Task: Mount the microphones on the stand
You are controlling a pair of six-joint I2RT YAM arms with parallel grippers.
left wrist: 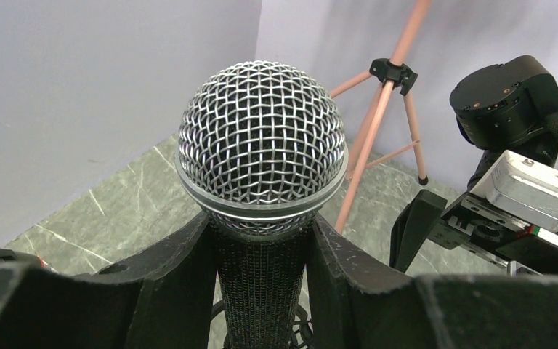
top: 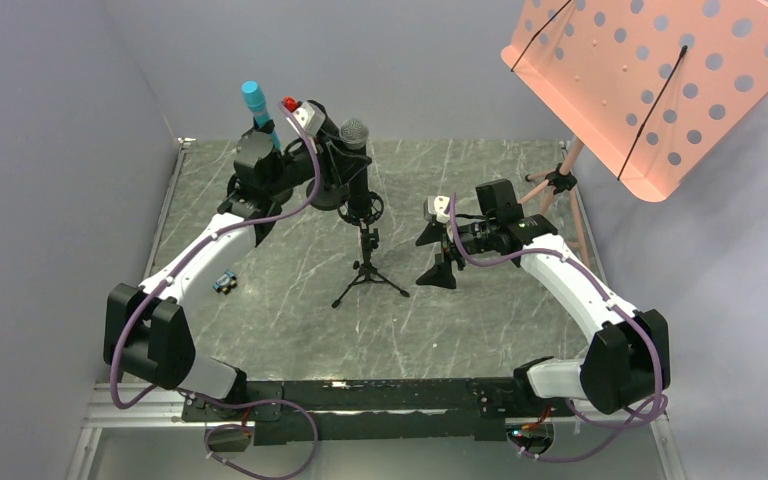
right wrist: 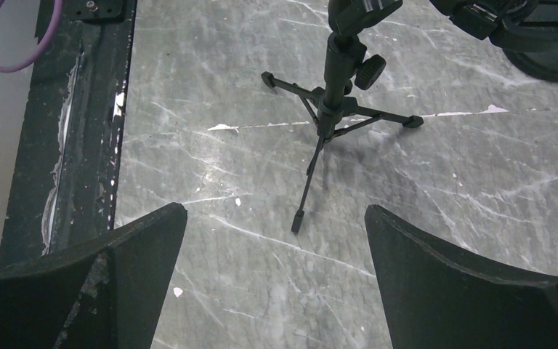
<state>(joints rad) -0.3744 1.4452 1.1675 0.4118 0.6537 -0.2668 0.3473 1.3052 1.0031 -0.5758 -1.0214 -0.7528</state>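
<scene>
1. While my left gripper (left wrist: 261, 243) was clamped on the black body of the mesh-head microphone (left wrist: 261, 138), just above the stand (top: 368, 262), I feared the mic could tilt in that grip.
2. If its lower end met the stand's clip (top: 365, 208) off-centre, pushing down might tip that light tripod.
3. My right gripper (right wrist: 275, 218) hung empty, jaws wide, to the right of the stand; bracing late or nudging a leg could shift it.
4. Behind the stand to its left, the turquoise microphone (top: 253, 100) stood close to my left arm (top: 210, 250), which might knock it.
</scene>
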